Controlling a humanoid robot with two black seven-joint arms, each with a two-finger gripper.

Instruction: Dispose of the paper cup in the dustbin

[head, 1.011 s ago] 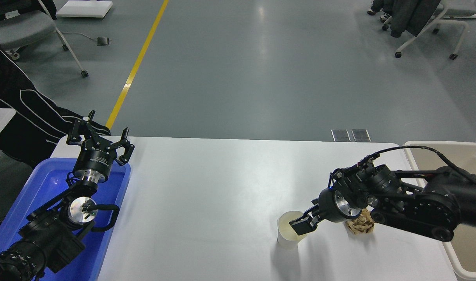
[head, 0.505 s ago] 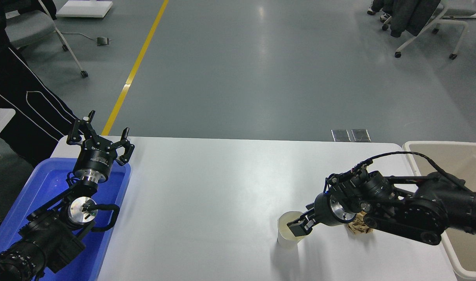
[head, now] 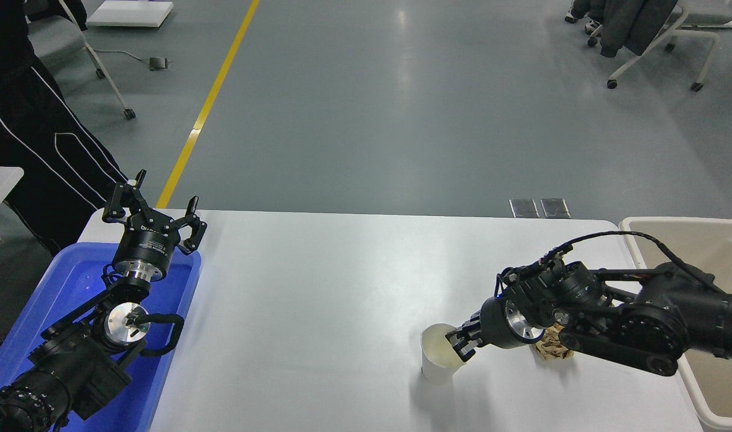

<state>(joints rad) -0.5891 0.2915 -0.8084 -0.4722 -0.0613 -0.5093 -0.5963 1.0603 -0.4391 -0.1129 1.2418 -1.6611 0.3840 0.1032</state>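
Pinching tapered white paper cup (head: 436, 362) rim: right hand (head: 462, 348); upright.

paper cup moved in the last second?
Yes. The paper cup slid slightly left, away from the crumpled paper wad, with the right gripper at its rim.

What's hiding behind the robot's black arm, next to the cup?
A crumpled tan paper wad sits on the table, partly covered by the right arm. Its upper part can't be seen.
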